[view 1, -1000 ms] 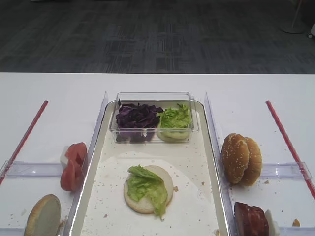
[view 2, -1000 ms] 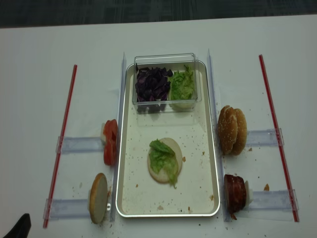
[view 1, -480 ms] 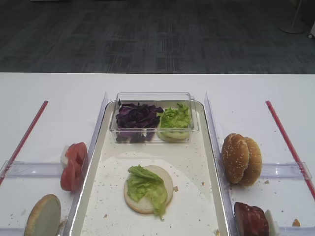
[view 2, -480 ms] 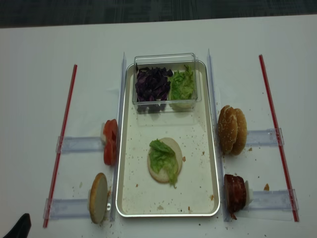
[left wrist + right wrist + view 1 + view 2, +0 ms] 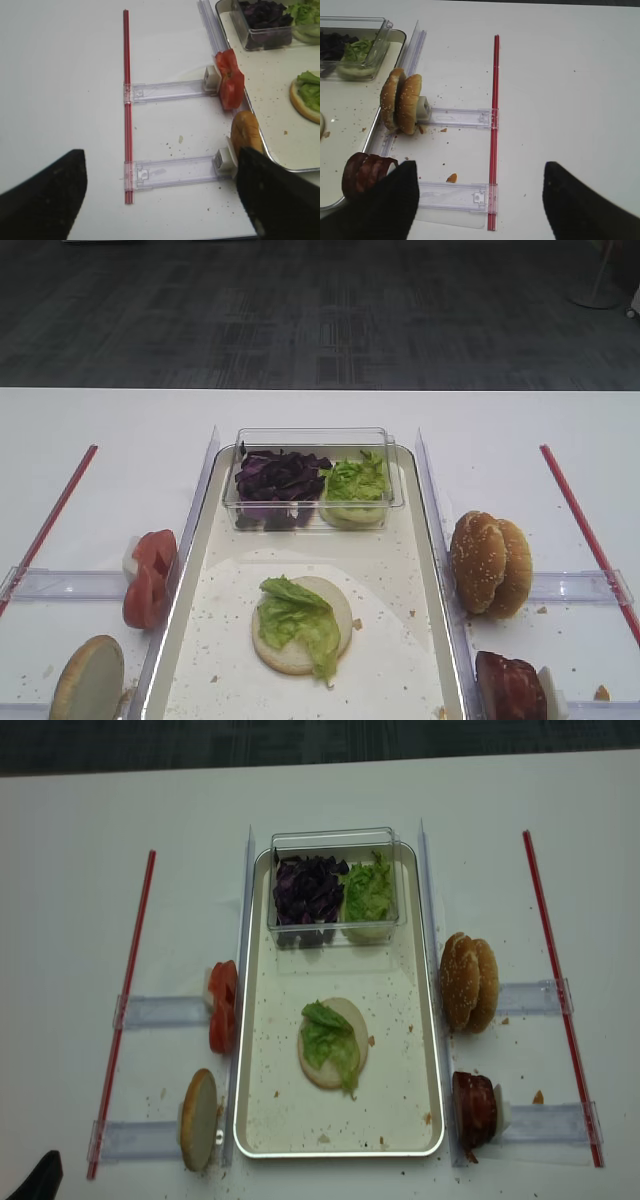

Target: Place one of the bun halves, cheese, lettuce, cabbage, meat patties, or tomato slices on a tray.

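Observation:
The silver tray [image 5: 392, 1072] lies in the middle. On it is a pale bun half [image 5: 350, 1019] topped with a lettuce leaf [image 5: 325, 1036]. Left of the tray stand tomato slices [image 5: 229, 80] and another bun half [image 5: 246, 132] on edge. To the right are two sesame bun halves [image 5: 401, 102] and dark meat patties [image 5: 365, 172]. A clear tub holds purple cabbage [image 5: 278, 480] and more lettuce [image 5: 355, 483]. My left gripper [image 5: 160, 167] and my right gripper [image 5: 479, 170] both hover open over bare table, holding nothing. Cheese is out of view.
Red strips [image 5: 50, 520] [image 5: 590, 540] run along the table on both outer sides. Clear plastic holder rails [image 5: 172, 172] [image 5: 452, 196] reach from them toward the tray. Crumbs speckle the tray bottom and the table beside it.

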`<state>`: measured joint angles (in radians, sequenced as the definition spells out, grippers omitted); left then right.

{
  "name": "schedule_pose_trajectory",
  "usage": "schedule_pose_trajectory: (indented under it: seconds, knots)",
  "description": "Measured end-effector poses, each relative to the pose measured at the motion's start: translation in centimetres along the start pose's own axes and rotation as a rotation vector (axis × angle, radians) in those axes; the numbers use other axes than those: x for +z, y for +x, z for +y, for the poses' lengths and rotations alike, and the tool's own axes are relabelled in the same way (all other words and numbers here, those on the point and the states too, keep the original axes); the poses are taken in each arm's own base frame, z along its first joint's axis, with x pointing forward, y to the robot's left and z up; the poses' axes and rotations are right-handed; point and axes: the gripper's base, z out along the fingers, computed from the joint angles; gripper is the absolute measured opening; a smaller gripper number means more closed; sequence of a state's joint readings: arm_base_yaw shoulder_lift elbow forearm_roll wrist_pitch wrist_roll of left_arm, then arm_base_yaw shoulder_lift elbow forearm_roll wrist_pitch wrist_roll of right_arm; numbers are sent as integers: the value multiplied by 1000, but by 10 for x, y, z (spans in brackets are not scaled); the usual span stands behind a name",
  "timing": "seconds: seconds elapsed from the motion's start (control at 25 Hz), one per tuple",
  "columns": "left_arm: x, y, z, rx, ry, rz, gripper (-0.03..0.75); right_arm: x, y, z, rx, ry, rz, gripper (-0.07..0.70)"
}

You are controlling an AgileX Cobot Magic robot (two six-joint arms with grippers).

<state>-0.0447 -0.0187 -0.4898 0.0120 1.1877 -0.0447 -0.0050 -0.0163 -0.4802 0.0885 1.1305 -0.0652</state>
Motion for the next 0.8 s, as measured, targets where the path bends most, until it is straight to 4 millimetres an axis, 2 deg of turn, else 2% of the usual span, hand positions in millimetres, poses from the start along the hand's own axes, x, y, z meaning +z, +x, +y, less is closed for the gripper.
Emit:
schedule_pose_trajectory:
  seconds: [0.8]
  knots:
    - [0,0,0,0,0,0,564,0,0,0,0,0,0,542]
